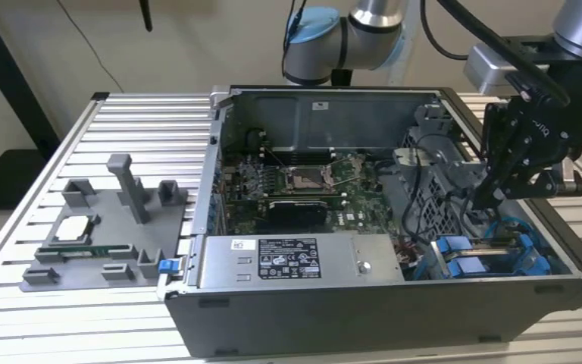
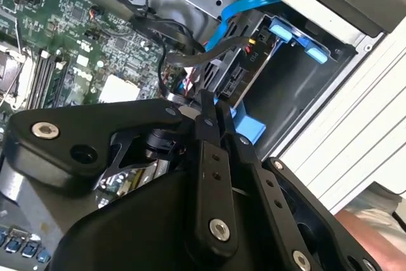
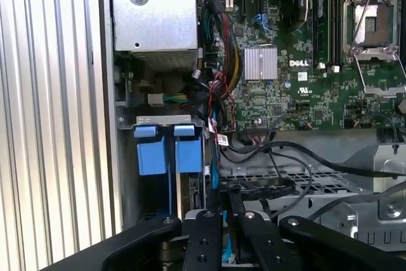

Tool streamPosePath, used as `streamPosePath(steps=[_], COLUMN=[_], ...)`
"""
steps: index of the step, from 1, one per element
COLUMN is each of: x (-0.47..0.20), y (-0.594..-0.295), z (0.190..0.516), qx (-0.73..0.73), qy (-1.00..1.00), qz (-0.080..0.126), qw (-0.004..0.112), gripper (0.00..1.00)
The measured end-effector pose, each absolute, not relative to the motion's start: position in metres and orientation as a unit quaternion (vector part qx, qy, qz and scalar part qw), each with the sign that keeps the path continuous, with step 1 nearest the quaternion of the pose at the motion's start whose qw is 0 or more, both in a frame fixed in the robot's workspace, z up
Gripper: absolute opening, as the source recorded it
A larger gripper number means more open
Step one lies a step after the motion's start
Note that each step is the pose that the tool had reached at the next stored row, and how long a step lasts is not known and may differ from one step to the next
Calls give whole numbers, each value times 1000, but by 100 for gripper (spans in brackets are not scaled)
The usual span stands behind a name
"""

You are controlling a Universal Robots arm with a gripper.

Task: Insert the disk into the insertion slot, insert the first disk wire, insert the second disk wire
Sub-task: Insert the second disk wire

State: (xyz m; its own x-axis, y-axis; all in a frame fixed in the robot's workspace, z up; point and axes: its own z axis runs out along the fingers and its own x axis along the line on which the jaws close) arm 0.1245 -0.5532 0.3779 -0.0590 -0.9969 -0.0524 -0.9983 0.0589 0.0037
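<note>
My black gripper reaches down into the open computer case at the exterior view's right, over the insertion slot with its blue tabs. The disk sits in that bay, its end with the connectors facing the gripper. In both wrist views the fingers stand close together on a wire plug at the disk's end. A blue disk wire curves down to the same spot and runs between the fingers. Blue carrier tabs show beside the case wall.
A grey labelled power-supply box lies along the case front. The motherboard with its CPU socket fills the case floor. Loose black cables cross near the bay. A grey parts fixture stands on the slatted table.
</note>
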Motion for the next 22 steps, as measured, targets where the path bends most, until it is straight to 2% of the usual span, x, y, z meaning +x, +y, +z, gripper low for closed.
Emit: streamPosePath(steps=[22], x=[133], y=[-565], z=[361], qx=[-686], qy=[727], qz=[19], qw=[18], gripper=[0])
